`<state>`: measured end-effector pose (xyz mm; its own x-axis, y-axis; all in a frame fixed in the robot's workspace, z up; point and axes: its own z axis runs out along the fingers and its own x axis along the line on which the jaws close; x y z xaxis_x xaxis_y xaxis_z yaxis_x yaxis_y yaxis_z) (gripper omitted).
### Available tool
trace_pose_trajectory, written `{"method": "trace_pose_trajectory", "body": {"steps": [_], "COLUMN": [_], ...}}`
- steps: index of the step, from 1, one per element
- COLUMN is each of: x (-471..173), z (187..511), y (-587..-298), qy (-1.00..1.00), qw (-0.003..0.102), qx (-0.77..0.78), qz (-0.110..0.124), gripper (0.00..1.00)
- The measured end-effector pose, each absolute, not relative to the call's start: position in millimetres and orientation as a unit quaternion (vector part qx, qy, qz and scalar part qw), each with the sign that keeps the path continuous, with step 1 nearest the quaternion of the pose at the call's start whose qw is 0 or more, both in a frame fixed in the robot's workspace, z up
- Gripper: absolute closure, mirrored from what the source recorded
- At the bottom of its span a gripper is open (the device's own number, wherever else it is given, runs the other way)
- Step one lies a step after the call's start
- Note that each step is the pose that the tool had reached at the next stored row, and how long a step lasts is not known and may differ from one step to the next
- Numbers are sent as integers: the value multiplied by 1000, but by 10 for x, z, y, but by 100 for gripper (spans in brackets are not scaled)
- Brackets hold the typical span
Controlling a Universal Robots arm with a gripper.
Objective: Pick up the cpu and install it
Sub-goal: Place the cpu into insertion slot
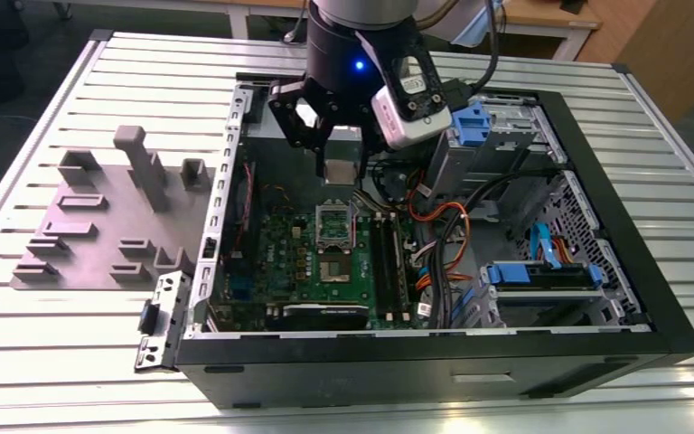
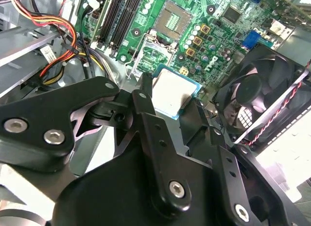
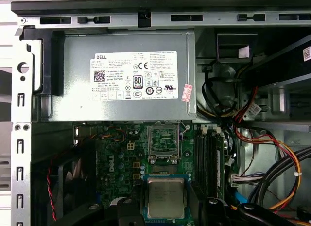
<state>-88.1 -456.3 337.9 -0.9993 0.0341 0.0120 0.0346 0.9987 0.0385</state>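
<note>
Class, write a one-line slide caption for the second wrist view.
Gripper holds the cpu over the green motherboard, with the black case fan alongside.

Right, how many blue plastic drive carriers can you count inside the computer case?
2: one blue carrier beside the arm; a second carrier nearer the camera, at the exterior view's right. More may be hidden.

Open from above across the whole case [image 1: 444,351]. Clear air over the green board [image 1: 304,249] and its bare socket [image 3: 163,141], below the cpu [image 3: 165,199] pinched in the gripper [image 1: 340,170]. Hemmed in by the grey box [image 3: 77,85] just beside the socket, by memory sticks [image 1: 392,258] and tangled cables [image 1: 446,226] toward the exterior view's right, and by a black fan [image 2: 255,97] toward its left.
</note>
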Motion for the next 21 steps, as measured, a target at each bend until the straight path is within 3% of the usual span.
{"method": "trace_pose_trajectory", "body": {"steps": [21], "x": [-881], "z": [3342], "y": [-4579], "qy": [-1000], "qw": [6], "qx": [-17], "qz": [-20], "gripper": [53]}}
